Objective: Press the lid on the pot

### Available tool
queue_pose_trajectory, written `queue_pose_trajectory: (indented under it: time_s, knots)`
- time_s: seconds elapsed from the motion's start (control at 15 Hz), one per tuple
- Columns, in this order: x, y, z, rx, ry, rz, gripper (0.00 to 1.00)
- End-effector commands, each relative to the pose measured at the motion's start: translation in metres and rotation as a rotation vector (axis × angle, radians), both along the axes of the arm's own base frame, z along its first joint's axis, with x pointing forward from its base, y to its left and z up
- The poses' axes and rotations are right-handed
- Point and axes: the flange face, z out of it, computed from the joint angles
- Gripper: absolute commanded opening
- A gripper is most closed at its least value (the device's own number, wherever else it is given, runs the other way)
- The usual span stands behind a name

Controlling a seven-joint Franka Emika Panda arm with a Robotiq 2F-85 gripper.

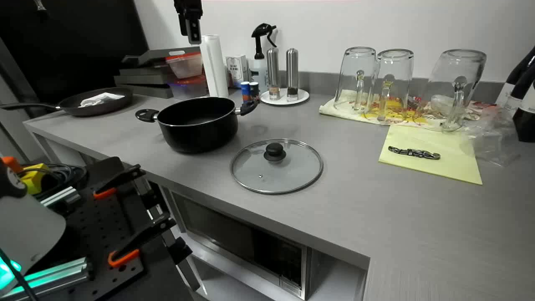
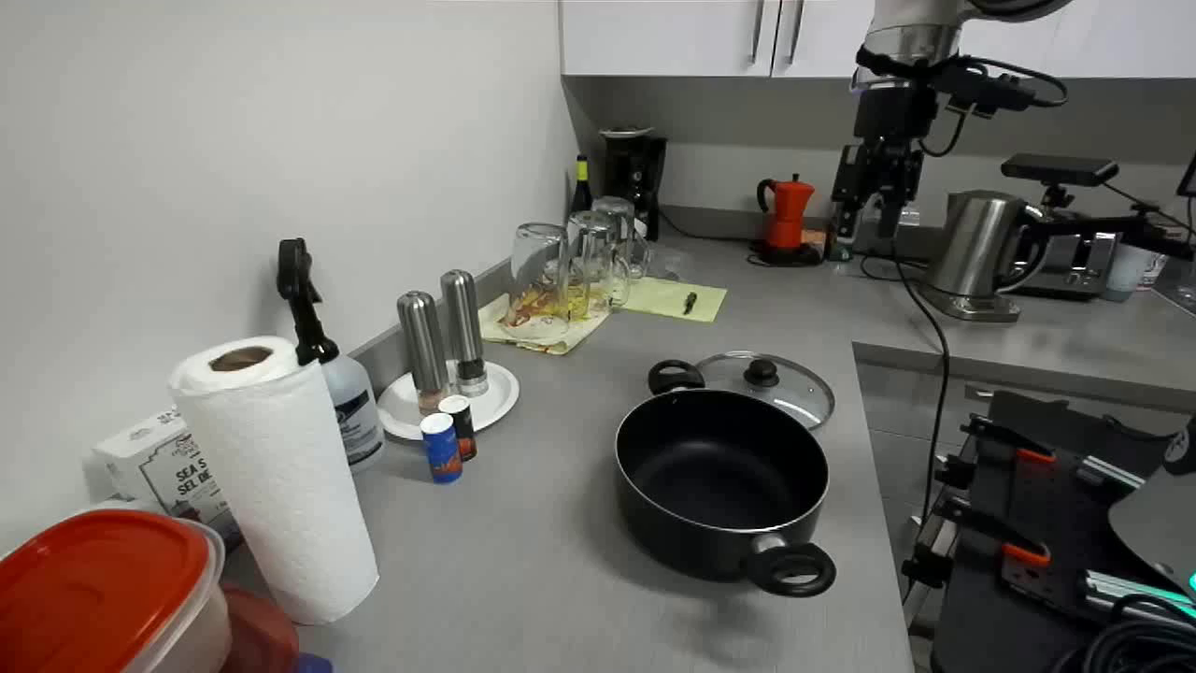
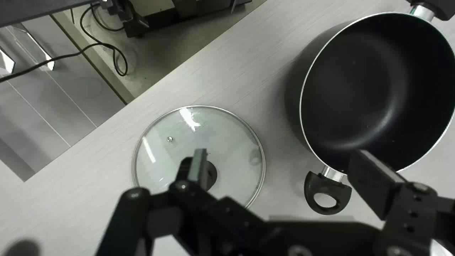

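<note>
The clear glass lid (image 1: 276, 175) (image 2: 799, 393) (image 3: 231, 138) lies flat on the counter with its black knob (image 1: 274, 151) up. The black pot (image 1: 200, 136) (image 2: 663, 533) (image 3: 295, 96) stands uncovered beside it, upright, and its inside is empty. In the wrist view the lid is left and the pot right. My gripper (image 2: 867, 222) (image 3: 279, 156) is open with nothing between its fingers. It hangs in the air well above the counter. In the wrist view the left finger covers part of the knob, and the right finger overlaps the pot's rim. In an exterior view only its lower end (image 1: 193, 33) shows.
A dark frying pan (image 1: 94, 104) sits at a counter end. A paper towel roll (image 2: 280, 486), a spray bottle (image 2: 350, 402) and two grinders on a white plate (image 2: 505, 397) stand by the wall. Upturned glass mugs (image 1: 355, 79), a kettle (image 2: 972, 243) and a red moka pot (image 2: 788, 215) stand farther along.
</note>
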Motion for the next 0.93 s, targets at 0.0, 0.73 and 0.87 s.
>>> queue_pose_trajectory:
  time_s: [0.0, 0.73, 0.87]
  knots:
    - [0.0, 0.0, 0.0, 0.0, 0.001, 0.0, 1.0]
    - [0.022, -0.016, -0.025, -0.02, 0.003, -0.057, 1.0]
    - [0.036, -0.025, -0.044, -0.03, -0.001, -0.086, 1.0]
